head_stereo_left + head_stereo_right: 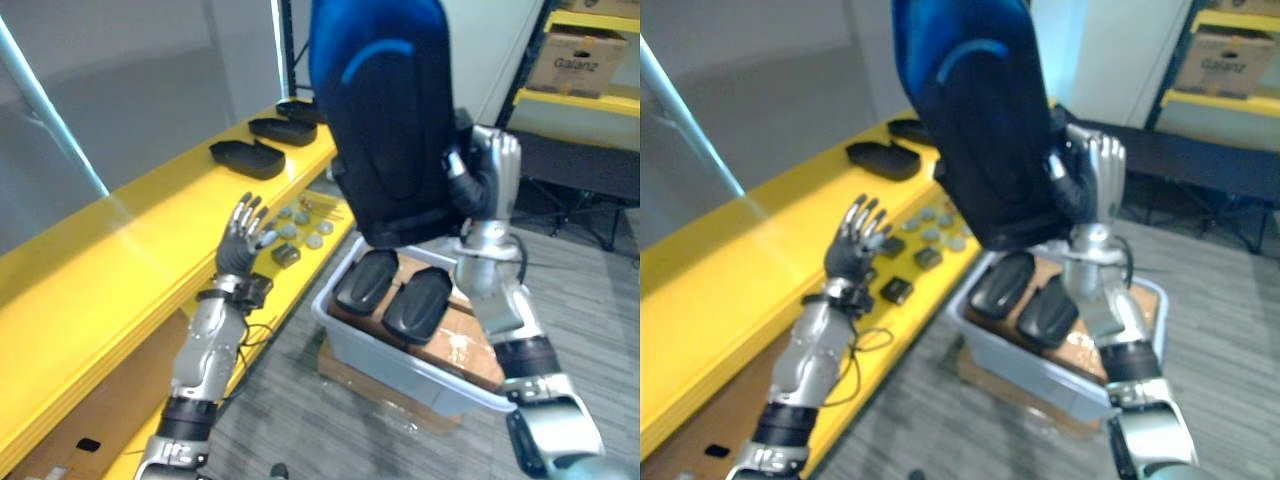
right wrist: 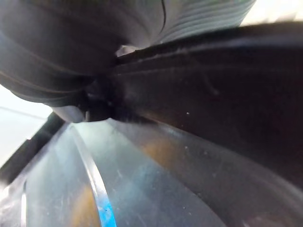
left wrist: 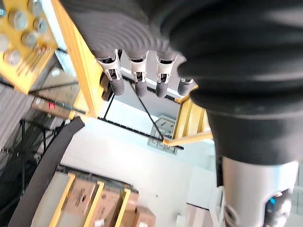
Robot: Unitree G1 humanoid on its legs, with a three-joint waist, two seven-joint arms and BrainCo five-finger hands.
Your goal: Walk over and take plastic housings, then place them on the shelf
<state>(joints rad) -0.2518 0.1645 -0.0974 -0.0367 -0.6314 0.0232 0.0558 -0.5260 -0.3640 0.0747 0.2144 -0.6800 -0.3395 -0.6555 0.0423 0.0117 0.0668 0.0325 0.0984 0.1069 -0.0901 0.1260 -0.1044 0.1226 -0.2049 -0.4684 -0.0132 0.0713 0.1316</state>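
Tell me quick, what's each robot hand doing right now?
Left robot hand: open, fingers spread, holding nothing.
Right robot hand: shut on the large dark plastic housing, held raised.

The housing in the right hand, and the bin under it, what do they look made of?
The housing is probably moulded plastic: dark and glossy, with a blue sheen across its smooth curved shell. The bin looks like plastic too: pale grey, smooth-walled, with a thin moulded lip. The right hand grips the housing by its edge.
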